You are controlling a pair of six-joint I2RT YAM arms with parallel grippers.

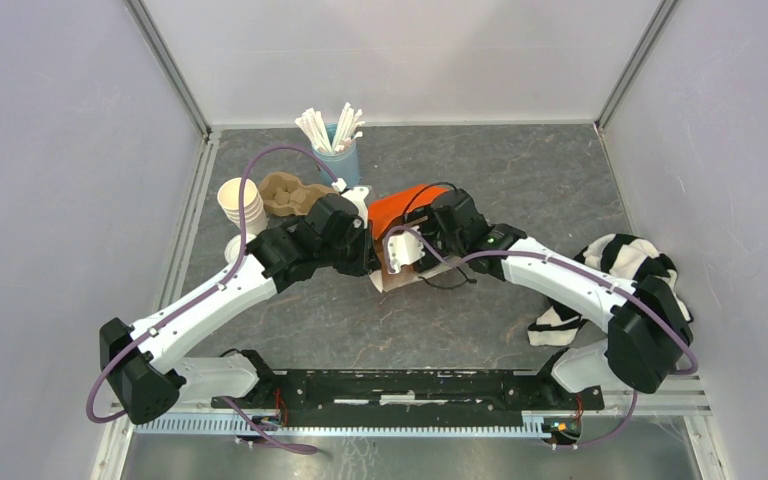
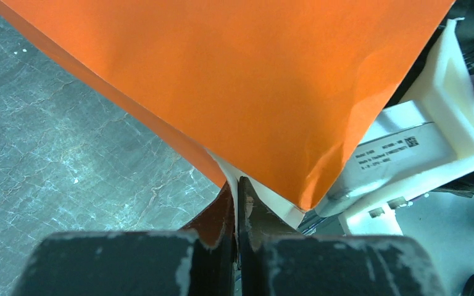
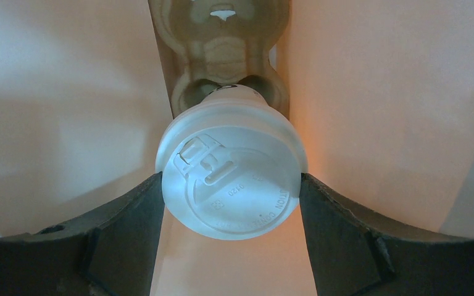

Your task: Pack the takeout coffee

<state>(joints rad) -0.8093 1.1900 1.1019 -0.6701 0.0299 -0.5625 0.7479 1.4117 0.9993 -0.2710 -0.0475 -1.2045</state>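
The orange paper bag point(image 1: 405, 207) lies on its side mid-table. My left gripper point(image 2: 237, 185) is shut on the bag's white-lined edge point(image 2: 234, 80), and it shows from above beside the bag point(image 1: 368, 245). The right arm reaches into the bag's mouth, so its fingers are hidden from above. Inside the bag, the takeout coffee point(image 3: 231, 179) lies with its white lid facing the camera. My right gripper point(image 3: 229, 191) is shut on it, both fingers pressed against the lid's sides. Deeper in the bag a brown pulp carrier point(image 3: 222, 49) meets the cup's base.
A stack of lidless cream cups point(image 1: 241, 203), a second pulp carrier point(image 1: 285, 192) and a blue cup of white straws point(image 1: 338, 150) stand at the back left. A loose white lid point(image 1: 233, 246) lies by the left arm. A black-and-white cloth point(image 1: 610, 275) lies right.
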